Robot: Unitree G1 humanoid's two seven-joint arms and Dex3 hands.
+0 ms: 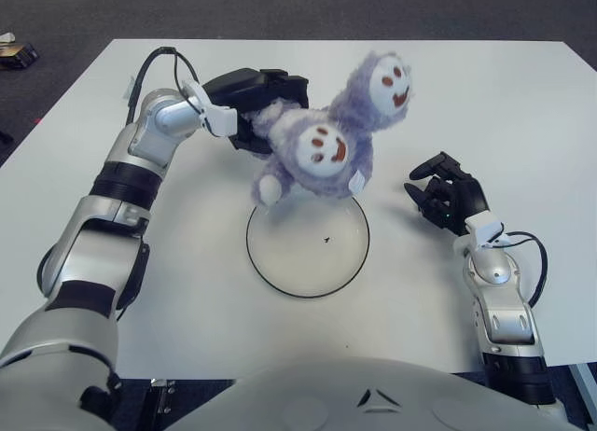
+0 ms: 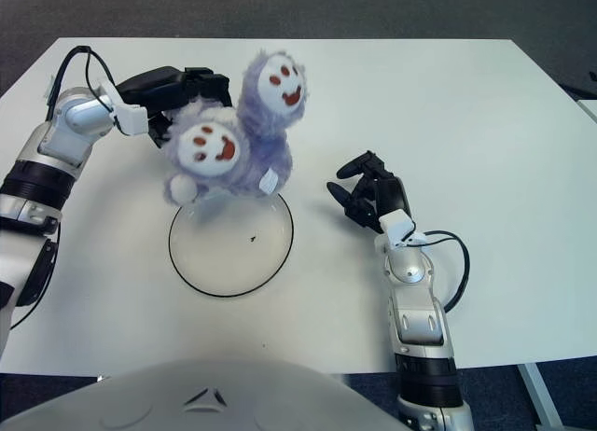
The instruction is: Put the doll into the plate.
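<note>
Left robot hand (image 1: 266, 109) clamped on the doll (image 1: 326, 137), held in the air over the far rim of the plate (image 1: 308, 263). Plate centre lies nearer the robot from the doll. Right robot hand (image 1: 448, 202) idle right of plate, fingers loosely curled, empty.

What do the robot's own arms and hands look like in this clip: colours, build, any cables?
Both arms are silver-grey metal with rounded segments and black bands at the joints. The left hand and right hand are black, with chunky jointed fingers. Each wrist has a small white block. A thin black cable loops out beside each forearm, one near the left wrist and one near the right.
</note>
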